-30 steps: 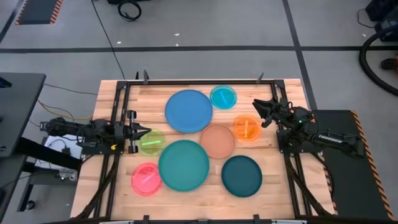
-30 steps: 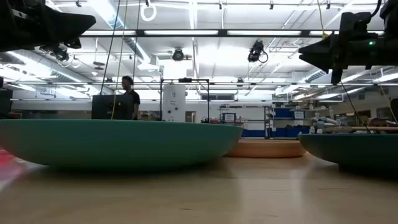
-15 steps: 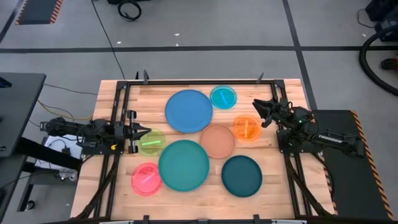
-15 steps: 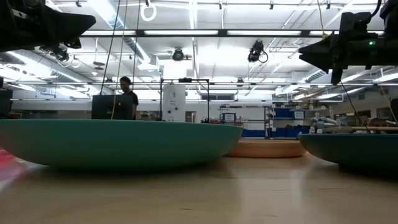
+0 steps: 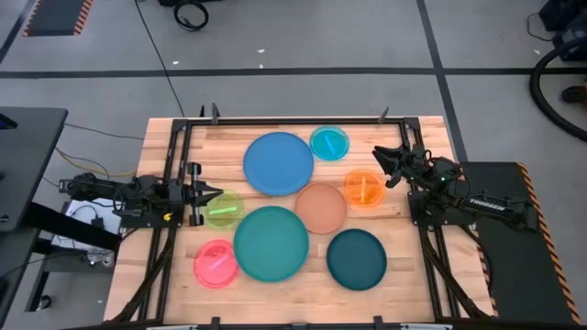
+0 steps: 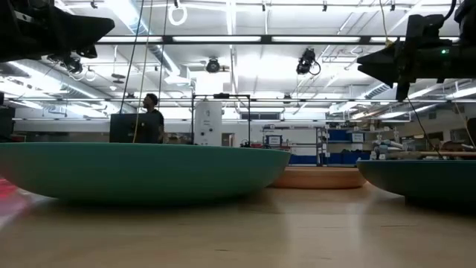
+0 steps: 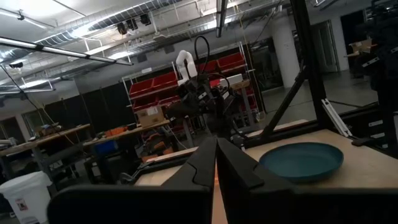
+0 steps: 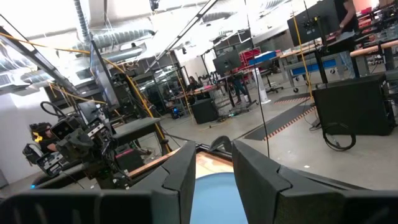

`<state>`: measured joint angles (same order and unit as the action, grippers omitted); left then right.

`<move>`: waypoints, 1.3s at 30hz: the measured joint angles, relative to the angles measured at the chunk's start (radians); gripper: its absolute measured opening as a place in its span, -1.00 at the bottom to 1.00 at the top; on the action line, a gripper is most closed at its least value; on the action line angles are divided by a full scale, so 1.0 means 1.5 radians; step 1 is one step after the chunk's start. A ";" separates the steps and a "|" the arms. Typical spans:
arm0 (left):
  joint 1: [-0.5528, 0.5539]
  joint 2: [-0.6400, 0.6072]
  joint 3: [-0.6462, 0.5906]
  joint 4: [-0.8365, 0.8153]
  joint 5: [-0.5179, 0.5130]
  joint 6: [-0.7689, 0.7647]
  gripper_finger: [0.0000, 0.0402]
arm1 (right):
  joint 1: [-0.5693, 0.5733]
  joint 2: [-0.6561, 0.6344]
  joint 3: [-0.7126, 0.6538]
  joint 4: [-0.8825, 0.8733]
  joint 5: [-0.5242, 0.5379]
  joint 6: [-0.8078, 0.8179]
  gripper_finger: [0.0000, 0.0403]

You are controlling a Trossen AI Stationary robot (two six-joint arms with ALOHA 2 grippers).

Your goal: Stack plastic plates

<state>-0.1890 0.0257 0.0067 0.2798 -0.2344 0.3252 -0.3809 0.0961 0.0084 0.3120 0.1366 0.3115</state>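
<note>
Eight plastic plates lie flat and apart on the wooden table: large blue [image 5: 278, 163], small cyan [image 5: 329, 142], small orange [image 5: 364, 188], tan [image 5: 320, 208], large teal [image 5: 271, 242], dark teal [image 5: 357, 258], lime green [image 5: 222, 209] and pink [image 5: 215, 263]. My left gripper [image 5: 217, 194] is shut and held above the table's left side, its tip over the lime plate's edge; its fingers [image 7: 216, 158] meet with nothing between them. At the table's right side, beyond the orange plate, my right gripper [image 5: 376, 152] is open and raised, holding nothing [image 8: 213, 168].
A black metal frame [image 5: 293, 120] runs along the table's edges. Bare wood [image 5: 431, 275] shows at the near right corner and near the far left corner. A person [image 6: 152, 117] stands far off in the room behind the table.
</note>
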 joint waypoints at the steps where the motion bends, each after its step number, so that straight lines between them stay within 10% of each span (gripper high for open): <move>1: 0.000 0.000 0.000 0.000 0.000 0.000 -0.89 | 0.000 0.000 0.000 0.000 0.000 0.000 -0.43; 21: 0.000 0.000 0.000 0.002 0.000 -0.003 -0.89 | 0.000 0.000 0.000 0.000 0.000 0.000 -0.43; 28: -0.004 0.000 0.000 0.049 0.004 -0.331 -0.89 | 0.000 0.000 0.000 0.001 0.000 0.000 -0.43; 39: -0.003 0.000 0.000 0.064 0.004 -0.447 -0.89 | -0.001 0.000 0.000 0.056 0.031 0.024 -0.43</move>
<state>-0.1936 0.0257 0.0064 0.3753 -0.2279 -0.3449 -0.3818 0.0965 0.0083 0.3957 0.1835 0.3480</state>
